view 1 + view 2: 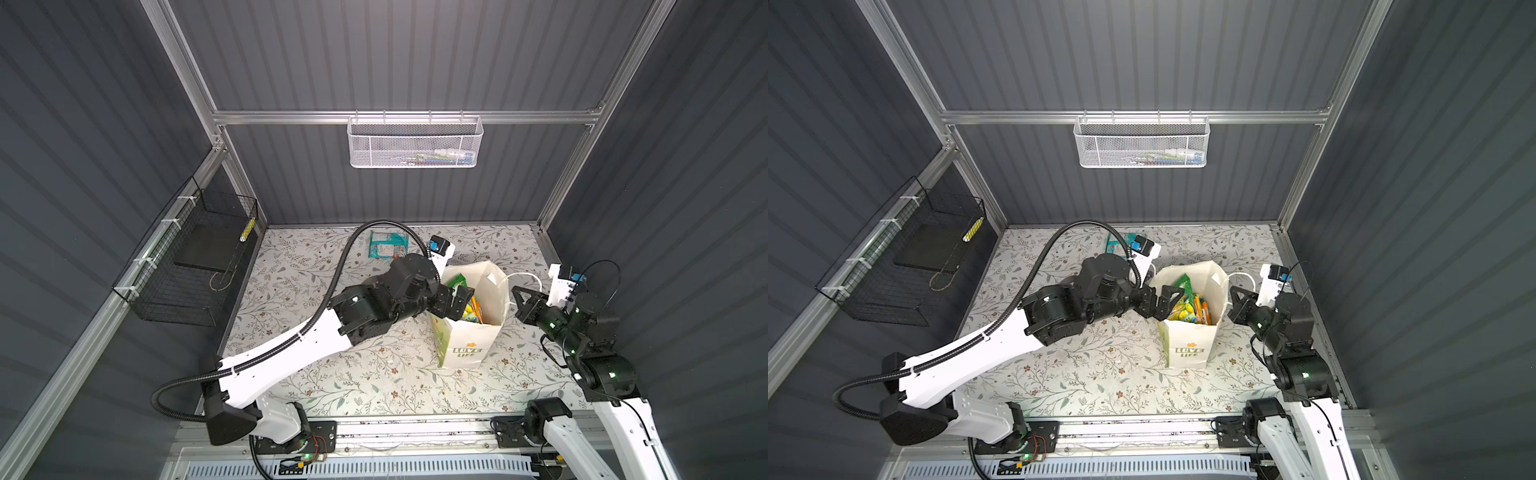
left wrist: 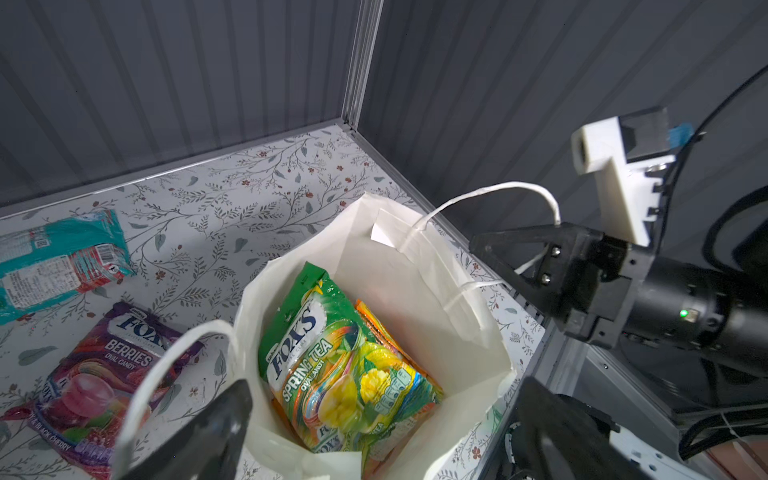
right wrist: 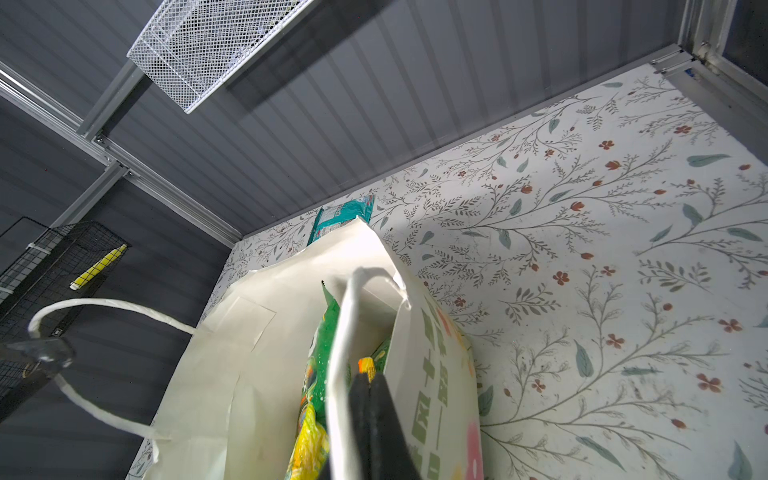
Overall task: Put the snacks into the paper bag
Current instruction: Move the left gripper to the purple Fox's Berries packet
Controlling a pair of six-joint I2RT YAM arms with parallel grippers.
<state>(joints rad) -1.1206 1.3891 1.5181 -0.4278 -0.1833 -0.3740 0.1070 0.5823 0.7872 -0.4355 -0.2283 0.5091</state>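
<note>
Left wrist: green snack (image 2: 316,332) in paper bag (image 2: 395,270) beneath wide left jaws; right jaws tight on handle (image 2: 498,187).

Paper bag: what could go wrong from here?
The open left end effector sits at the paper bag's rim; withdrawing could snag the near cord handle and tip it. Apparently only the right end effector, shut on the far cord handle, steadies the bag. The Berries packet, hidden under the left arm in both top views, may get overlooked.
</note>
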